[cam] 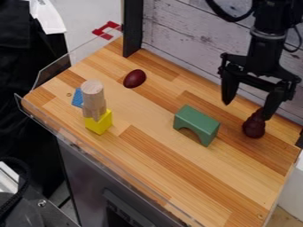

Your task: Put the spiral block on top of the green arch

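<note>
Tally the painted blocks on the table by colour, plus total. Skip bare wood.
Dark red: 2 (egg-shaped block, spiral block)
Green: 1 (arch)
Yellow: 1 (block under the bare wood)
Blue: 1 (partly hidden block)
Total: 5

- We look down at a slant over the desk's long near edge.
- We face the planked wall behind, slightly askew.
- We sit close enough that the desktop's lower corner is cut off.
</note>
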`<state>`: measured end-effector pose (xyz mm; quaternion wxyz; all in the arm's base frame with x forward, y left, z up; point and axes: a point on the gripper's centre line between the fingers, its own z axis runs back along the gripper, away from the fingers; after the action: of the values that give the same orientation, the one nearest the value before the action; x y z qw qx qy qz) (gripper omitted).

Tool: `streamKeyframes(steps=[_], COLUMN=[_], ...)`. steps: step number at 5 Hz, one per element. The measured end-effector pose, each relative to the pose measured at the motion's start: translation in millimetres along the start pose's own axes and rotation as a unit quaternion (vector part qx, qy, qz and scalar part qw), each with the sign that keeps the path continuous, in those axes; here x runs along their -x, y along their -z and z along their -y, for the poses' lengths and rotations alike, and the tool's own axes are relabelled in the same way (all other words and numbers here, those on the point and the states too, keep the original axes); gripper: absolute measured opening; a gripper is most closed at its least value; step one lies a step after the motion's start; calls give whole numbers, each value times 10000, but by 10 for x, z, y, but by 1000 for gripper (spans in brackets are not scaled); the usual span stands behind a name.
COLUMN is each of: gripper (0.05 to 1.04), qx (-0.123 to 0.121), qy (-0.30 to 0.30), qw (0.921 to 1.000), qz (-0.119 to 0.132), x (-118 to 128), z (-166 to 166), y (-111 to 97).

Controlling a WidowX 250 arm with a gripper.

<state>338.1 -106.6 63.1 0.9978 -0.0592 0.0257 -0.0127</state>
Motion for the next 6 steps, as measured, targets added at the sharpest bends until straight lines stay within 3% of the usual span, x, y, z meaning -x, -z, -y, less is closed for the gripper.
streamKeyframes(steps=[2, 6], gripper=[998, 964], qx=[-27, 13], qy=[-114, -337], qw=[9999, 9992], qz=[126, -192], x=[-158, -191], z=[34, 50], y=[6, 281])
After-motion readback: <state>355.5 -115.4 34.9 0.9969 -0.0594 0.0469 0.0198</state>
